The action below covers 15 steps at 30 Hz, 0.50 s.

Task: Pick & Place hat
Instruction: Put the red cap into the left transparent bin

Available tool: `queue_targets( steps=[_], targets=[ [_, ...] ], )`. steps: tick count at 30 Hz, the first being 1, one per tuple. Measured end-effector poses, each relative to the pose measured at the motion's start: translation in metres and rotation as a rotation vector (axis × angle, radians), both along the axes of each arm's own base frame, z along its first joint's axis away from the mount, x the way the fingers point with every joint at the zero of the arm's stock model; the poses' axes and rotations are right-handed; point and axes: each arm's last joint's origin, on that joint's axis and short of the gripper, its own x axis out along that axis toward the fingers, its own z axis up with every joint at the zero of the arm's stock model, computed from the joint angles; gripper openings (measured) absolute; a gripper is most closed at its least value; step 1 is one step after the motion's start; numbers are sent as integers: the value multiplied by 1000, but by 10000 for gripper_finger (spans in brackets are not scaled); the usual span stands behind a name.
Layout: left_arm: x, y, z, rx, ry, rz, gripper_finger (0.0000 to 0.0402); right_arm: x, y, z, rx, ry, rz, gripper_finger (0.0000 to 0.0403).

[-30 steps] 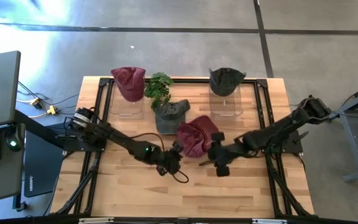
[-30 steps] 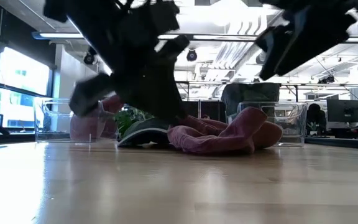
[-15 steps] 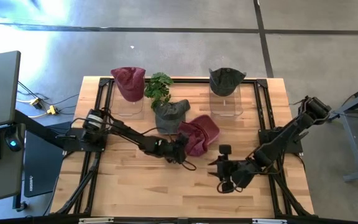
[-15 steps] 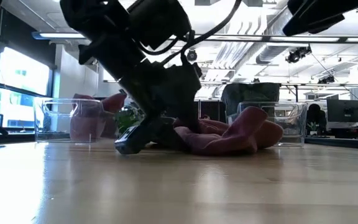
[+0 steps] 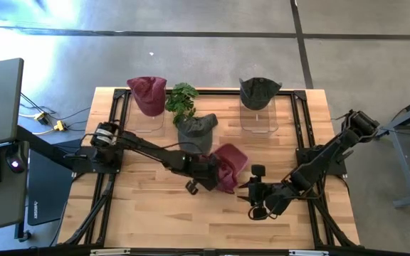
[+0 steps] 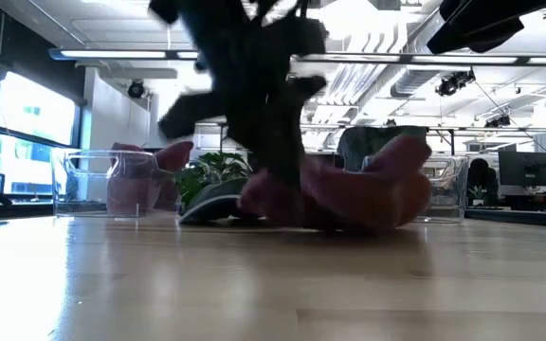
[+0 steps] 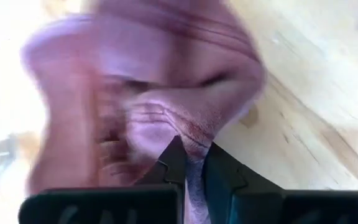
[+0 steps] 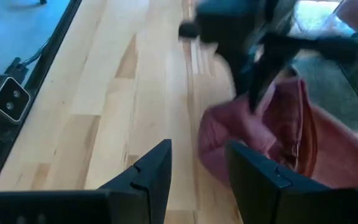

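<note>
Left gripper (image 7: 191, 163) was pinched on the rim of the dark-red knitted fabric hat (image 5: 228, 165), mid-table beside the grey cap (image 5: 195, 130). Right gripper (image 8: 197, 163) waited spread, empty. Best lift: slow, straight up, watching for slip.

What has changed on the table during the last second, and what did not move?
The left end effector went to the loose maroon hat, closed on its edge, and the hat now bunches up, partly lifted. The right end effector pulled back from that hat toward the table's front, open. The grey hat, the plant and both hats on the clear stands stayed.
</note>
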Motion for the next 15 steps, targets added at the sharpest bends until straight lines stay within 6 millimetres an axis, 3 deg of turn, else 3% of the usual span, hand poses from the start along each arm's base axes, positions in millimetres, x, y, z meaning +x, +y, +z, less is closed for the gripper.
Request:
queue_targets(
  steps=[5, 15],
  targets=[
    [3, 9, 53, -8, 13, 1, 7, -6, 7, 0, 6, -1, 19, 146],
    [-19, 38, 158, -31, 149, 10, 3, -24, 24, 1, -69, -67, -2, 145]
  ],
)
